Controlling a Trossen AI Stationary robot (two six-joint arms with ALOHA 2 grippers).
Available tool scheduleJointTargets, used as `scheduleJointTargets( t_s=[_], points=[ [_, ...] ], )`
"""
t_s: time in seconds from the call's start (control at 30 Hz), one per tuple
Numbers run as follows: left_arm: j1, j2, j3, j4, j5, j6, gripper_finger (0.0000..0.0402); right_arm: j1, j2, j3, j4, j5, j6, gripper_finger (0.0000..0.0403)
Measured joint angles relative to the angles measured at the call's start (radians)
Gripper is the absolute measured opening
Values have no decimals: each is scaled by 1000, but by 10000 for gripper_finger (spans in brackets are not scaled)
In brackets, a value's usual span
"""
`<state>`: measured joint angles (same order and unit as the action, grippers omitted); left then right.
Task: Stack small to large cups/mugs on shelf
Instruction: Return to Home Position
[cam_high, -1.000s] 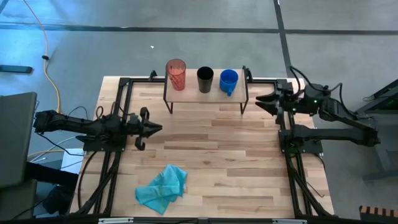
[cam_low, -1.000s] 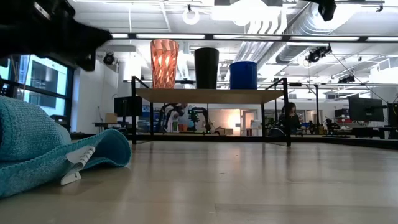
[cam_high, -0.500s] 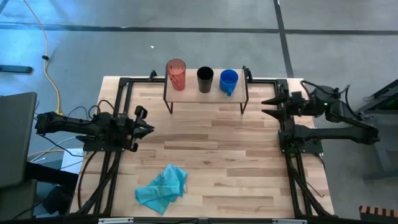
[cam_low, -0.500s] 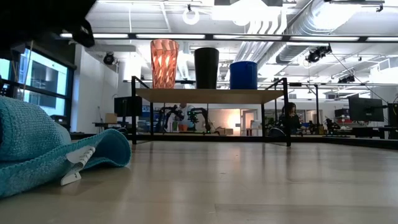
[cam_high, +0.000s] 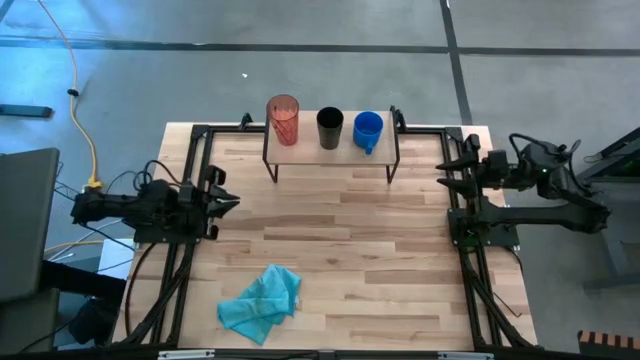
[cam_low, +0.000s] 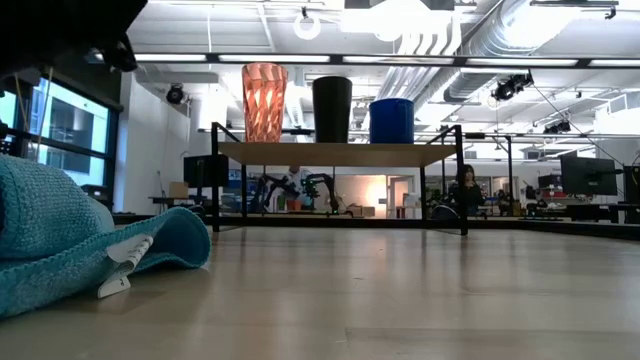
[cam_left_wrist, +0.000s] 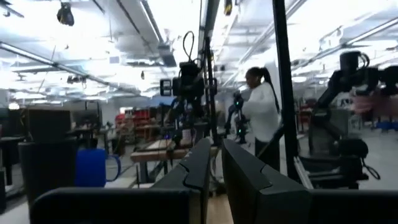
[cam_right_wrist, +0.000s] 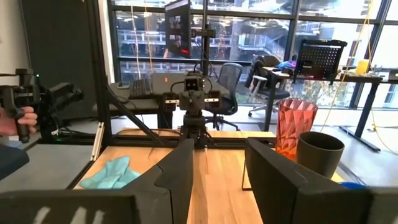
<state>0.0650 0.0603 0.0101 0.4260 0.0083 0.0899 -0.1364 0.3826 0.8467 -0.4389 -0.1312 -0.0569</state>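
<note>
Your bench (cam_high: 340, 260) is a pale butcher-block top with a black frame around it, and it stands on a grey floor (cam_high: 300, 60). Past it, the low view shows a big workshop with bright ceiling lights, pipes and tall windows. A person (cam_low: 466, 190) is far off at the back.

The shelf (cam_high: 310, 150) stands at the far edge of the bench, in the middle. Its long side runs from your left arm's side to your right arm's side. Three things stand on it in a row, all upright with their mouths up. The red ribbed tumbler (cam_high: 283, 118) is nearest the left arm, the black cup (cam_high: 330, 127) is in the middle, and the blue mug (cam_high: 368, 130) is nearest the right arm (its handle points toward the near side of the bench). None of them touch.

A teal cloth (cam_high: 262, 302) lies crumpled on the near left part of the bench, well apart from the shelf.

Your left tool (cam_high: 222, 196) is at the left edge, fingers almost together and holding nothing. Your right tool (cam_high: 450, 172) is at the right edge, fingers partly open, also empty.
</note>
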Motion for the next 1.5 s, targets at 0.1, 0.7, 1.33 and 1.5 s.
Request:
scheduleJointTargets(
  t_s=[0.1,0.7,1.33,1.5],
  points=[
    [0,-35,0,-56,-1,5,33,0,3,0,-3,0,-4,136],
    [0,-54,90,-403,-77,38,33,0,3,0,-6,1,-14,136],
    [0,-54,-1,-190,-1,44,33,0,3,0,-5,1,-49,136],
    [0,-54,-1,-189,-25,44,33,0,2,-4,5,-9,-71,136]
  ],
)
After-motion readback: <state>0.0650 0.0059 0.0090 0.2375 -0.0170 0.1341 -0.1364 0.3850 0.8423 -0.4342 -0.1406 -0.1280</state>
